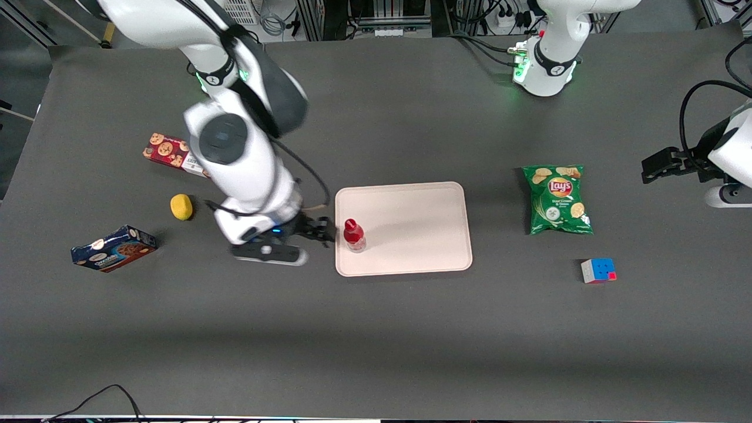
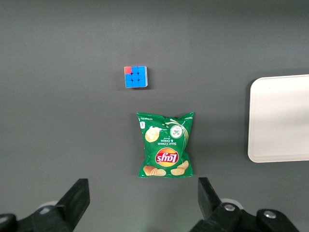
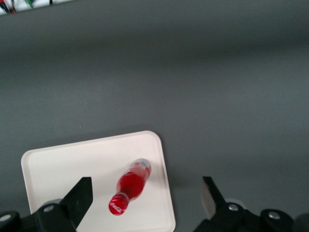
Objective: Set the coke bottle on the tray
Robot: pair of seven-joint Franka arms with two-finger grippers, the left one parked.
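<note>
The coke bottle (image 1: 354, 235) stands upright on the tray (image 1: 411, 205), well below the gripper (image 1: 322, 230), whose fingers (image 3: 79, 195) are spread apart, holding nothing.

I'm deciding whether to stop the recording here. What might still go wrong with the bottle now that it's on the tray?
The coke bottle stands upright close to the tray's edge at the working arm's end, and the open end effector is already high above the table. A knock to the tray may jolt the slim bottle and tip it. If it falls, it may roll over the low rim onto the table.
</note>
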